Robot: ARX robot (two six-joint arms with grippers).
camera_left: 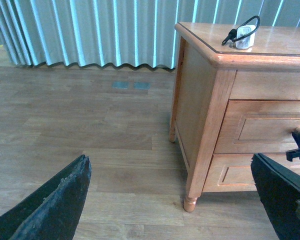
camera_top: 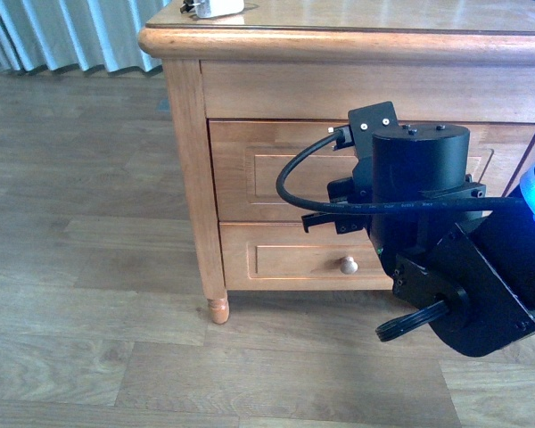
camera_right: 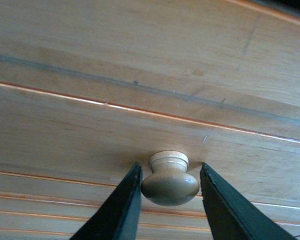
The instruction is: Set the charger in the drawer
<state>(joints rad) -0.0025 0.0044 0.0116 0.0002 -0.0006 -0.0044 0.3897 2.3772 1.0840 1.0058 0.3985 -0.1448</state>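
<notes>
At the front of the light-brown wooden nightstand, the right gripper brackets the round pale wooden knob of the upper light-brown wooden drawer with its recessed panel. One dark finger stands on each side, very close in; whether they already pinch the knob I cannot tell. The placement makes sense, since the drawer sits shut and flush and must be pulled out before anything can go in. The small white rounded charger, its thin black cable looped over it, lies on the nightstand's top near the front edge, well apart from both arms. The left gripper hangs wide open and empty off to the side above the grey-brown plank floor, probably free so that it can fetch the charger. The like lower drawer sits just beneath, easy to mistake for the target. In the front view the bulky black right arm hides the upper knob. Pale blue pleated curtains hang behind.
</notes>
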